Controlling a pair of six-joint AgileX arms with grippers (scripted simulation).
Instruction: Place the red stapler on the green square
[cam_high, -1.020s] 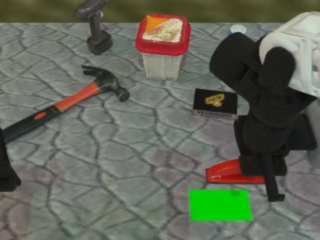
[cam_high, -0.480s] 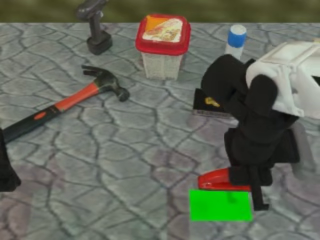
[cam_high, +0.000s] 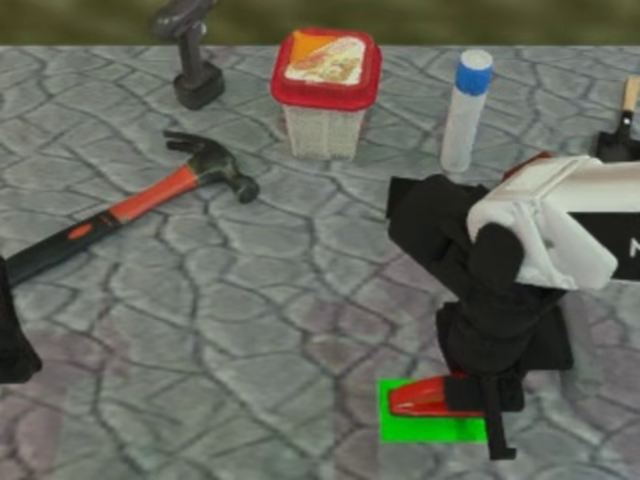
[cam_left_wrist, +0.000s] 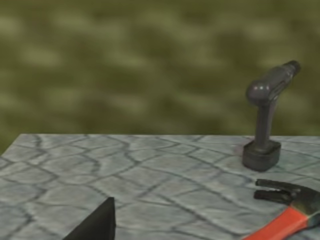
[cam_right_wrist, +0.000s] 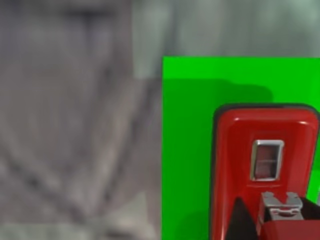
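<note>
The right end effector (cam_high: 487, 395) is seen near the front right of the worktop (cam_high: 300, 300), clenched on the stapler (cam_high: 432, 396). The stapler is held lengthwise over the green square (cam_high: 425, 428), its free end pointing toward the top view's left; whether it touches the patch cannot be told. In the right wrist view the stapler (cam_right_wrist: 265, 160) is seen from above with the green square (cam_right_wrist: 200, 125) beneath it, and a shadow is cast on the green just beside the red body. A small metal-framed window is set into the stapler's top; no writing can be read on it.

The left end effector (cam_high: 12, 340) is parked at the left edge of the worktop; whether it is released or clenched cannot be told.

Behind, a hammer (cam_high: 130, 205) with a red-and-black handle is laid at a slant, a dark drill (cam_high: 190, 55) is stood upright at the back, and a red-lidded tub (cam_high: 326, 90) is placed near the back centre, its lid bearing a picture with no legible words. A white tube with a blue cap (cam_high: 466, 110) is stood upright to its right.
</note>
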